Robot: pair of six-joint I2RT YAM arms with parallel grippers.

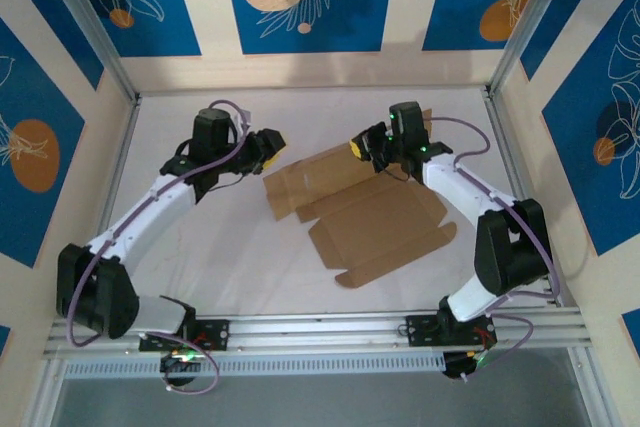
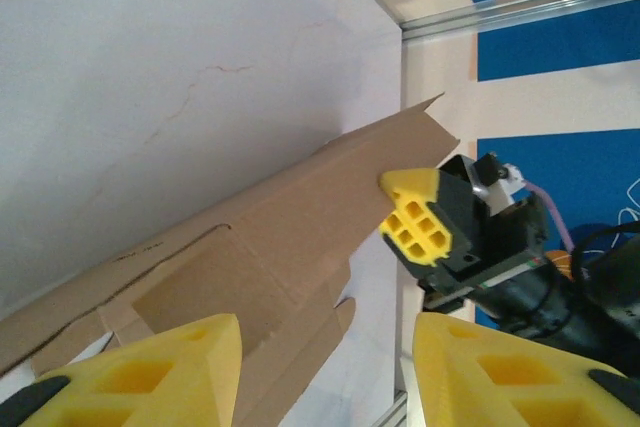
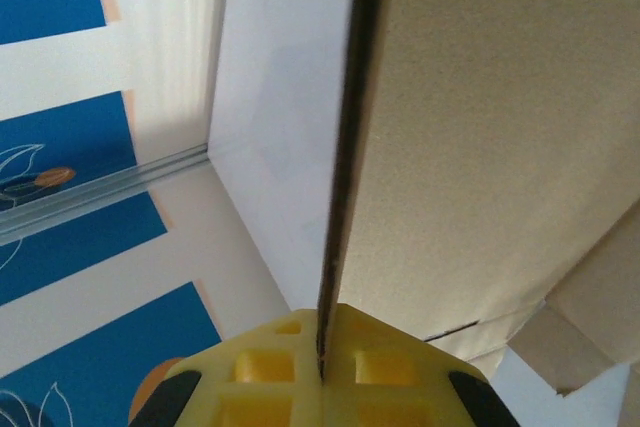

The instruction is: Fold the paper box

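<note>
The paper box (image 1: 370,212) is a brown cardboard sheet with flaps, lying mostly flat at the table's centre. Its far panel is lifted. My right gripper (image 1: 366,147) is shut on that raised far edge. In the right wrist view the thin cardboard edge (image 3: 345,147) runs straight into the closed yellow fingertips of the right gripper (image 3: 322,372). My left gripper (image 1: 272,144) hovers open just off the sheet's far left end, touching nothing. From the left wrist, the left gripper (image 2: 325,377) faces the tilted paper box (image 2: 250,247). The right gripper's fingertip (image 2: 415,217) pinches its far edge.
The white table (image 1: 200,247) is enclosed by blue-patterned walls and aluminium posts (image 1: 90,27). A metal rail (image 1: 320,327) carrying both arm bases runs along the near edge. The right arm's elbow (image 1: 510,247) stands beside the sheet's right side.
</note>
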